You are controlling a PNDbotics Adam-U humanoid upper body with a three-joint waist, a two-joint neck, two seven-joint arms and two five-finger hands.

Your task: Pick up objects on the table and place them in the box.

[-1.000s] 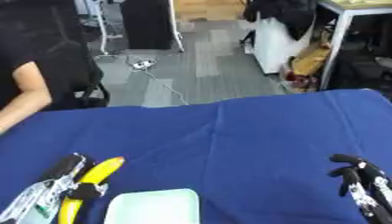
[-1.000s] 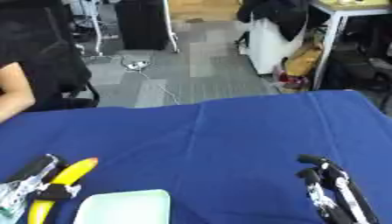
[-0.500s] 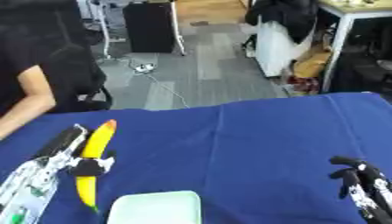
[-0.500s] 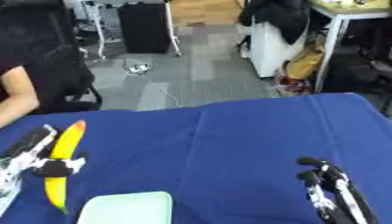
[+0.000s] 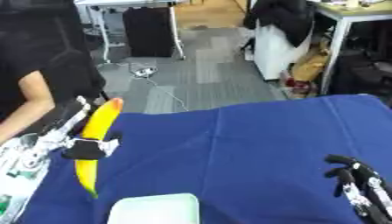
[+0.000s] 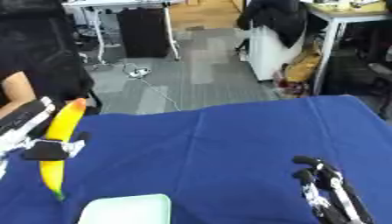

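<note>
My left hand (image 5: 57, 142) is raised at the left edge and is shut on a yellow banana (image 5: 97, 140), which hangs nearly upright, its greenish tip pointing down over the blue tablecloth (image 5: 245, 153). Below it, at the bottom edge, shows the rim of a pale green box (image 5: 155, 209). My right hand (image 5: 356, 186) rests at the lower right with its fingers up and relaxed, holding nothing.
A person in black sits beyond the table's far left corner, one bare arm (image 5: 27, 105) near my left hand. Beyond the table's far edge lie a grey floor with cables, a black case and a desk leg at the right.
My left hand has lifted the banana up off the cloth and turned it from lying flat to nearly upright. The head has tilted, so the picture has shifted. The right hand stays still.
</note>
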